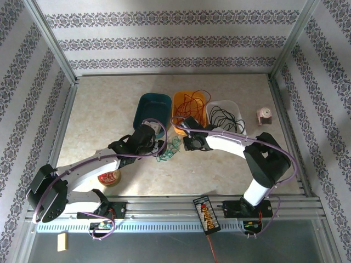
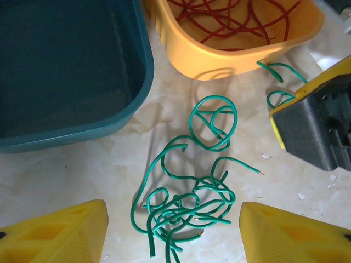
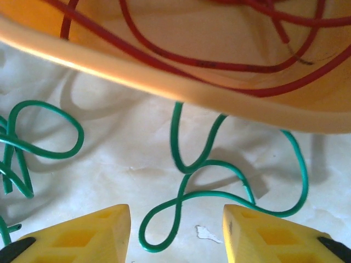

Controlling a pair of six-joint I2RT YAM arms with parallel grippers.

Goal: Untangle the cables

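Left claw (image 2: 173, 222): we find it open, its yellow fingers (image 2: 60, 233) spread at the lower corners of the left wrist view, gripping nothing
Right claw (image 3: 176, 219): we read it as open too, its fingers apart at the bottom of the right wrist view, closed on nothing
Green cables (image 2: 184, 211): we see a knotted bunch lying on the table (image 1: 104, 109), lower centre of the left wrist view, between the left claw's fingers and touching neither; a ring-shaped loop sits just above it, and a loose strand curls at the right beside the right claw's black and yellow body
Green loop (image 3: 181, 200): in the right wrist view we see it flat on the table between the right claw's fingers, its strands running up to the orange bin's rim
Red cables (image 2: 230, 19): coiled inside the orange bin (image 2: 219, 55), top centre of the left wrist view
Black cables (image 1: 222, 116): we see them in the clear bin (image 1: 237, 107), right of the orange one in the top view
Teal bin (image 2: 66, 71): upper left of the left wrist view, just beside the orange bin
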